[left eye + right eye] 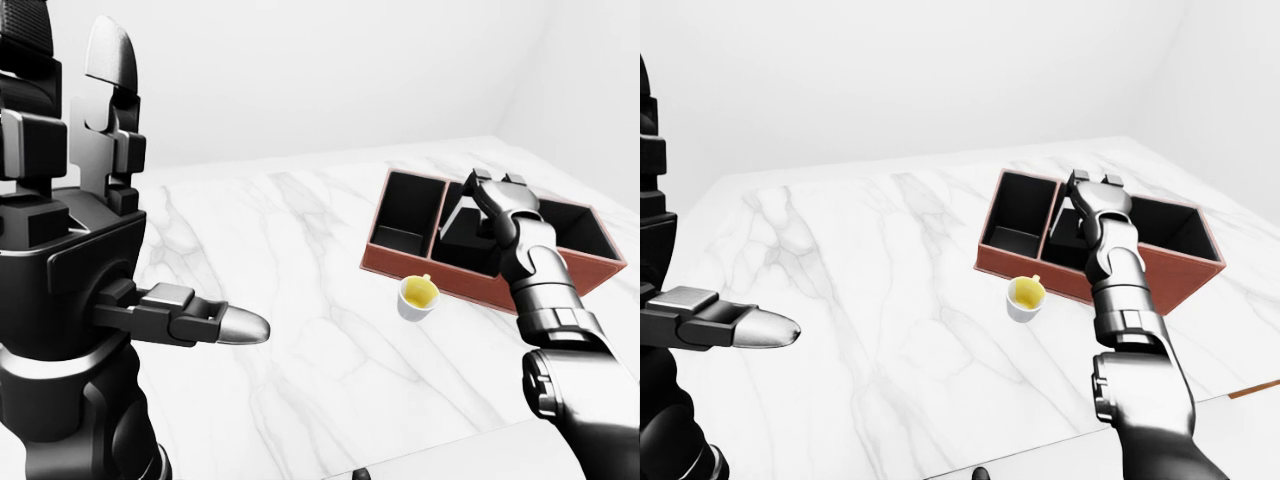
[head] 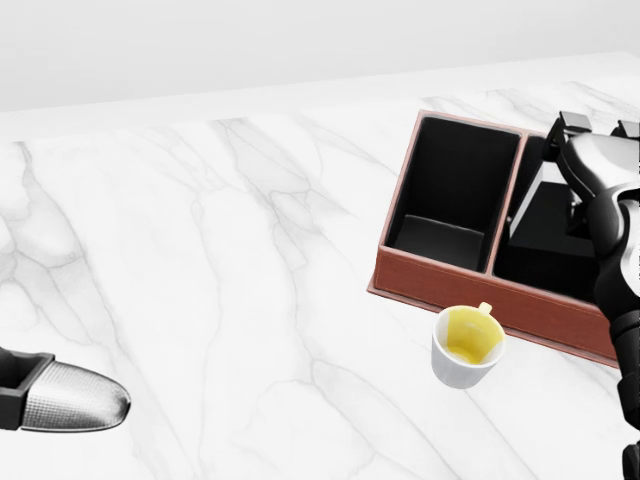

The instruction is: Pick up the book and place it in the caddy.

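Book (image 1: 468, 232) stands in caddy (image 1: 415, 268) beneath right robot hand (image 1: 497, 192); grip unclear.

No text, label, brand, number or sign can be read in any view. The caddy (image 2: 440, 285), the cup (image 2: 466, 347), the marble table (image 2: 250, 300) and the hands are shown with plain, unmarked surfaces.

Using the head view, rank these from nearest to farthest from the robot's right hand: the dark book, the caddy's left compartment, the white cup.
1. The dark book, right under the right hand, in the caddy's middle section.
2. The left compartment, one divider over toward the view's left.
3. The white cup, outside the caddy on the marble table, lower in the view.
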Robot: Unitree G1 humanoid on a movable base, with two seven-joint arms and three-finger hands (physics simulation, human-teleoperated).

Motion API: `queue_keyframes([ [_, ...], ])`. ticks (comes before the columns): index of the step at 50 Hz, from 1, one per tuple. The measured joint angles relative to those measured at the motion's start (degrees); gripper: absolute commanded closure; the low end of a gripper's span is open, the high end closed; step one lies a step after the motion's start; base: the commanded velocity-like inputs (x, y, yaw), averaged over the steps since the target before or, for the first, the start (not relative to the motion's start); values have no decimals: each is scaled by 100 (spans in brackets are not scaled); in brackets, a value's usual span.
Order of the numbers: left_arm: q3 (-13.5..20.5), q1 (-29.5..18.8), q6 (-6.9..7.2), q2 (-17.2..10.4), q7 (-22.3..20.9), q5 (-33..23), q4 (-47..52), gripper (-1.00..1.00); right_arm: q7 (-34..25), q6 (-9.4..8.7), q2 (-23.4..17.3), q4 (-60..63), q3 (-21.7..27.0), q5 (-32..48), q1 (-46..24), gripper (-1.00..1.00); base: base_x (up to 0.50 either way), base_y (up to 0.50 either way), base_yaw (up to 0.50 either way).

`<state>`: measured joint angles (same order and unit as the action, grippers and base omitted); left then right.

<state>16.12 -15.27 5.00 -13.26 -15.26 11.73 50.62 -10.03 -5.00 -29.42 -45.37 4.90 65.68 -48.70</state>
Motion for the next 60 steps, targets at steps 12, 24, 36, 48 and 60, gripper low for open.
queue_keyframes([
  [12,3,42,0,16,-20,-39,-16,-100,328,0,0,-464,-75,-129,-137,100,0,0,0],
  [24,-12,43,0,20,-30,-81,-17,-100,533,0,-11,-772,-137,-201,-227,100,0,0,0],
  [36,-13,32,0,16,-44,-112,46,-100,855,0,12,-1256,-207,-279,-372,100,0,0,0],
  [48,-9,52,0,19,-72,-146,62,-100,1077,0,5,-1591,-273,-361,-470,100,0,0,0],
  [60,-1,77,0,23,-101,-188,40,-100,1246,0,-1,-1873,-319,-400,-528,100,0,0,0],
])
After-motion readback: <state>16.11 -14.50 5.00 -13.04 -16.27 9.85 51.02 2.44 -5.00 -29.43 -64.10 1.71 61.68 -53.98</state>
